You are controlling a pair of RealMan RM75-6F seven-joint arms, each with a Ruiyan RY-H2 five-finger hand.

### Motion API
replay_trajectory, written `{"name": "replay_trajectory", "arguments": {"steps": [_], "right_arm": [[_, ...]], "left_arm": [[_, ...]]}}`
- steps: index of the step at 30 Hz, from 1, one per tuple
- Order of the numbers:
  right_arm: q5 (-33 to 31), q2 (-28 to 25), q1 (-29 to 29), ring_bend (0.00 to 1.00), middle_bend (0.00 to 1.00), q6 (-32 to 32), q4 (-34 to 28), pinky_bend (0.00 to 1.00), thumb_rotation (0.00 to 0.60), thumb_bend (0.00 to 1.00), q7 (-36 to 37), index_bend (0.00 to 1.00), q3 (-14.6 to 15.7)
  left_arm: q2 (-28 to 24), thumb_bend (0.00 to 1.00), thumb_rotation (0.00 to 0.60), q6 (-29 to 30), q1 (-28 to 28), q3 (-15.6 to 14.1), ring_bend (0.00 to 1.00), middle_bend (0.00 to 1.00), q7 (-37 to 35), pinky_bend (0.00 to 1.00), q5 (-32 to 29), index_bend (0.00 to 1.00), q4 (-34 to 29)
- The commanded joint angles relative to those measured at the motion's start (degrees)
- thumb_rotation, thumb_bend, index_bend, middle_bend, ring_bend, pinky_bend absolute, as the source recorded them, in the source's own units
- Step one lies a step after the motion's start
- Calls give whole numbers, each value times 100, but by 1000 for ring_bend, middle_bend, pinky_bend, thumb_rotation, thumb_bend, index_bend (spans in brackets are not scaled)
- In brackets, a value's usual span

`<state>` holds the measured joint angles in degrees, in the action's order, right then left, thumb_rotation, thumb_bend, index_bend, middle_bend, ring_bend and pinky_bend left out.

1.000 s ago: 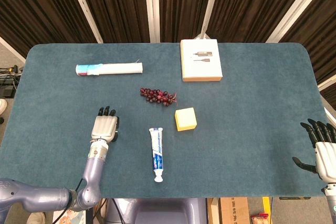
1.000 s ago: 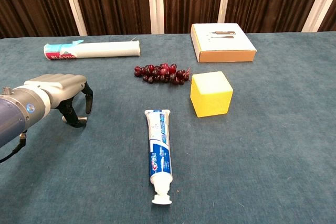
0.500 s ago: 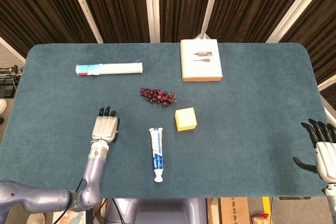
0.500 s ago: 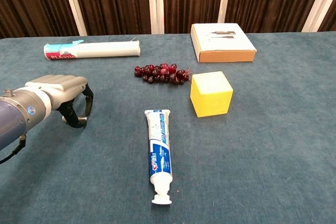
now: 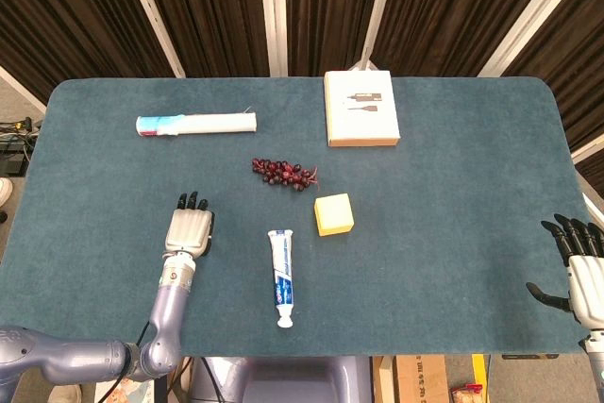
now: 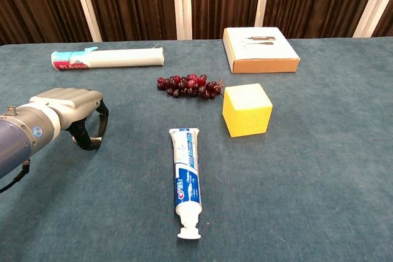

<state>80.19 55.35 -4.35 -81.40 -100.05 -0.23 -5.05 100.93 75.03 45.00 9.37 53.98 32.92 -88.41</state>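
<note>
Item in hand's reach: one toothpaste tube (image 6: 186, 177), white and blue, lying flat on the teal table (image 5: 453, 186), cap toward the near edge, crimped end pointing away. It sits at about 3 o'clock from the left hand (image 6: 69, 113), near but apart from it, and at about 7 o'clock from the yellow cube (image 6: 246, 110).

Handling, as a judgement: light, soft-walled, likely to dent or give under pressure; the plastic skin looks smooth and may slip. Best taken across the middle of the body, fingers on the two long sides, or near the stiffer shoulder just above the cap (image 6: 189, 232). The flat crimped end offers little to hold.

Left hand: palm down low over the cloth, fingers curled downward, holding a small silvery thing; whether the fingertips touch the cloth cannot be told.
Right hand (image 5: 578, 266): at the right edge of the table in the head view, fingers spread, released, holding nothing.

Count:
- toothpaste tube: one
- yellow cube: one
- bunch of dark red grapes (image 6: 187, 86): one, at 12 o'clock from the tube
- flat cardboard box (image 6: 260, 48): one, far side
- rolled white tube with pink-and-blue end (image 6: 107, 58): one, at 11 o'clock, far left
- small silvery thing: one, in the left hand
- hands: two
</note>
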Motion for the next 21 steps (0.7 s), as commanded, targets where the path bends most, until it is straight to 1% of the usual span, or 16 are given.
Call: {"name": "replay_trajectory", "arguments": {"steps": [1, 12, 14, 18, 21], "right_arm": [[-5, -2, -2, 77, 110, 2, 6, 0, 600, 155, -8, 164, -1], [1, -2, 8, 77, 110, -33, 6, 0, 600, 154, 11, 164, -10], [12, -3, 12, 77, 110, -42, 6, 0, 600, 154, 19, 164, -8], [22, 2, 10, 77, 110, -40, 3, 0, 600, 154, 12, 164, -4], [32, 6, 8, 77, 111, -41, -4, 0, 600, 154, 4, 164, -1]], "left_arm": [[15, 494, 600, 8, -6, -4, 0, 187, 29, 0, 13, 564, 21], [30, 530, 600, 10, -50, 54, 0, 191, 22, 0, 88, 566, 39], [-34, 533, 600, 36, -75, 154, 0, 192, -86, 0, 137, 567, -70], [-237, 533, 600, 4, -126, 212, 0, 192, -161, 0, 156, 567, -315], [-353, 533, 600, -88, -182, 303, 0, 192, -347, 0, 114, 567, -468]]}}
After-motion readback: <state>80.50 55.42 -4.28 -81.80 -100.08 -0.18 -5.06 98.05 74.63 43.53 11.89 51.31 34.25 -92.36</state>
